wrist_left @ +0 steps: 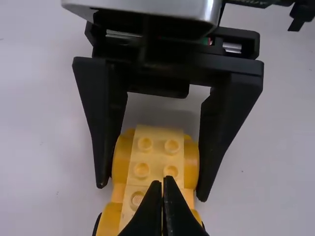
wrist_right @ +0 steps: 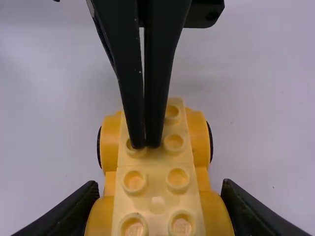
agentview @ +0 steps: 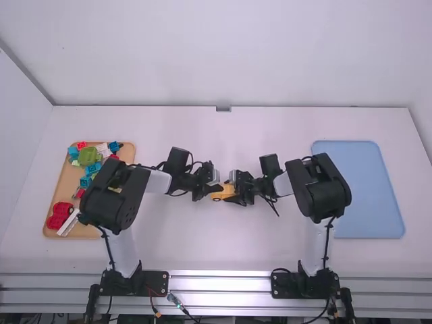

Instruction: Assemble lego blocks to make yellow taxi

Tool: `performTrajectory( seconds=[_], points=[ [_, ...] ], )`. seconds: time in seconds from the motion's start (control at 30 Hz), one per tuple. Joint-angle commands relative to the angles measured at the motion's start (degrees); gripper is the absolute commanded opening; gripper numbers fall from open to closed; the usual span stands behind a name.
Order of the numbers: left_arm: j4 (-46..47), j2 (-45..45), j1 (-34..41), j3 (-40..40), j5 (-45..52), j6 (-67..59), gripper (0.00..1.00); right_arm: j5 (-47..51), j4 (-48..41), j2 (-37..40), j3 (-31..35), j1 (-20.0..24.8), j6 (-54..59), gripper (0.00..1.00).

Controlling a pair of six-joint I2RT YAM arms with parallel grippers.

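high view downward from afar, opposed wrist views close over one yellow car (wrist_right: 155, 183)

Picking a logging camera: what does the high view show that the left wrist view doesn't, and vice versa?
High view: tan tray with loose blocks, blue tray.
Left wrist view: round studs atop the yellow taxi, clearly enough to count several.
Both: the taxi, left pincer, right pincer.
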State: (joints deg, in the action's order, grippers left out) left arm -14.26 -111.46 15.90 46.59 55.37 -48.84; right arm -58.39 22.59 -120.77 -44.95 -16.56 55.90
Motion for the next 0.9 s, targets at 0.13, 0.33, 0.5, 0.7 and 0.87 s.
performTrajectory(
  seconds=[0.13,0.33,0.5,0.7,0.87],
  points=[
    [-1.33,-6.34,0.22,-3.87,-9.75,-0.09,0.02,-0.28,-0.09,-0.7,-0.42,-0.37,0.13,0.63],
    [1.84,-1.03,-0.66,-1.62,-9.07,1.9,0.02,-0.09,-0.11,-0.7,-0.42,-0.37,0.09,0.63],
    [8.04,10.49,-3.21,0.9,-6.47,2.03,0.02,0.46,-0.44,-0.7,-0.85,0.02,-0.17,0.64],
    [9.55,21.94,-7.21,1.77,-11.41,10.34,0.91,1.38,-0.39,-0.7,-0.83,0.07,-0.52,0.7],
    [11.89,27.63,-10.51,1.7,-22.6,21.4,0.99,1.44,-0.57,-0.68,-1.49,-0.04,-2.05,0.85]
  ],
)
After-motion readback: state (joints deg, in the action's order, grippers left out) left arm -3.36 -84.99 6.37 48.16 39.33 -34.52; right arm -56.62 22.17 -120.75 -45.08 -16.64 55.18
